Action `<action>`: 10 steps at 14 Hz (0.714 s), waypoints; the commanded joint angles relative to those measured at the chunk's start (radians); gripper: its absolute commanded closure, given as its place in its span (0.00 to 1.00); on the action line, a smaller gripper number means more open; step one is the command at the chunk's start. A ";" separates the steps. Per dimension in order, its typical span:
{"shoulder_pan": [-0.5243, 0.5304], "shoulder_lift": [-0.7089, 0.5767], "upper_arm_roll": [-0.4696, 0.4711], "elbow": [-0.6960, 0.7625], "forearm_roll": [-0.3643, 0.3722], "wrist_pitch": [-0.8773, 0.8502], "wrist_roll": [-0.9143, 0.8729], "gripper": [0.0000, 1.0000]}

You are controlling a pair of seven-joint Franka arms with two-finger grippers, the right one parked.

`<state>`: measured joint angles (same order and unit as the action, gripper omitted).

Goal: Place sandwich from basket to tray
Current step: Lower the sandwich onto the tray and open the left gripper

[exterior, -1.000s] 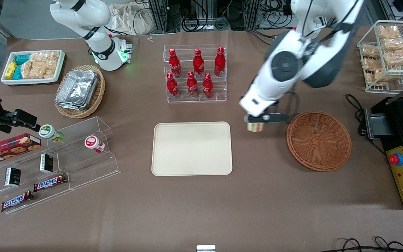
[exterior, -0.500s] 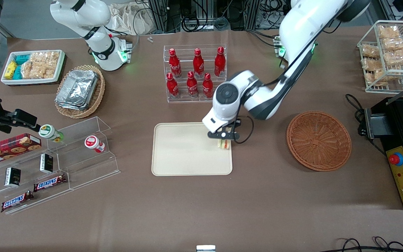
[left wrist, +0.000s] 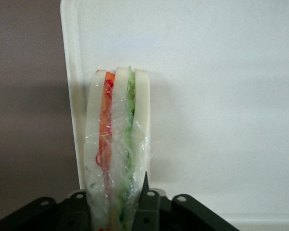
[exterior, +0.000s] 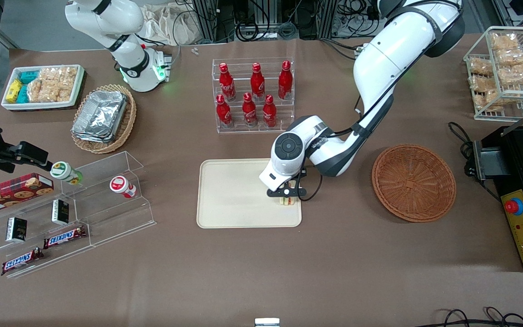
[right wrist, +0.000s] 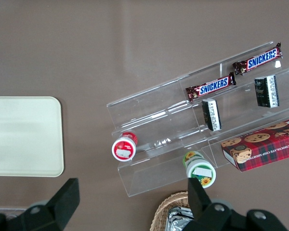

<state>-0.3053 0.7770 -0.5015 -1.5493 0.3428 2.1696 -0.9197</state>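
We see one sandwich [exterior: 289,199] pinched in the gripper [exterior: 287,194] fingers, low over the one tray [exterior: 239,195] at its 3 o'clock edge. One basket [exterior: 413,182] sits on the tabletop [exterior: 334,263], well apart. Six red bottles [exterior: 252,93] at the tray's 12 o'clock.

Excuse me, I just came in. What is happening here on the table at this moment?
The left arm's gripper holds the wrapped sandwich upright, low over the cream tray, at the edge nearest the wicker basket. The basket has nothing in it. The sandwich is not yet released.
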 commanded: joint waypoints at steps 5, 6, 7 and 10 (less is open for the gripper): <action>0.030 -0.287 -0.002 0.078 -0.020 -0.336 -0.082 0.00; 0.064 -0.323 -0.006 0.083 -0.037 -0.371 -0.041 0.00; 0.080 -0.358 -0.003 0.084 -0.068 -0.390 0.017 0.00; 0.179 -0.447 -0.003 0.084 -0.148 -0.483 0.126 0.00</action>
<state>-0.1875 0.3790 -0.5016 -1.4365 0.2385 1.7270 -0.8627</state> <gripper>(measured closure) 0.000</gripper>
